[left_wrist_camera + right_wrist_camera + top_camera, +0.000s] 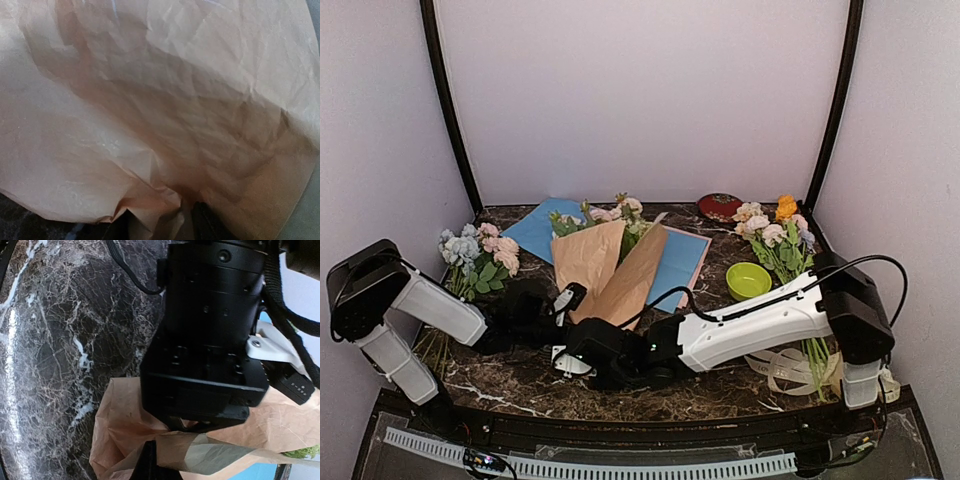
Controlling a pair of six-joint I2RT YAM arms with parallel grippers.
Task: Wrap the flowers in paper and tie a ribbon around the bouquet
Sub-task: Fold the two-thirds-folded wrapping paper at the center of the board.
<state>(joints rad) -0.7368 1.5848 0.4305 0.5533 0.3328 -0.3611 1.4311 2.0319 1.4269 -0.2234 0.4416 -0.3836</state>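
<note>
Wrap is still under way: the flowers (pixel 610 213) sit in the paper (pixel 595 262) cone mid-table. Still to tie: the ribbon (pixel 788 368), near right (loose loops). The right gripper (pixel 148 462) is closed at the cone's near tip, maybe pinching it; the left gripper (pixel 567 298), can't tell.

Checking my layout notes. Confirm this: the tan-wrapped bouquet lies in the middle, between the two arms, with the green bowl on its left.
One thing is wrong: the green bowl sits to the right of the bouquet, not on its left. The top external view shows this. The rest of the statement stands.
</note>
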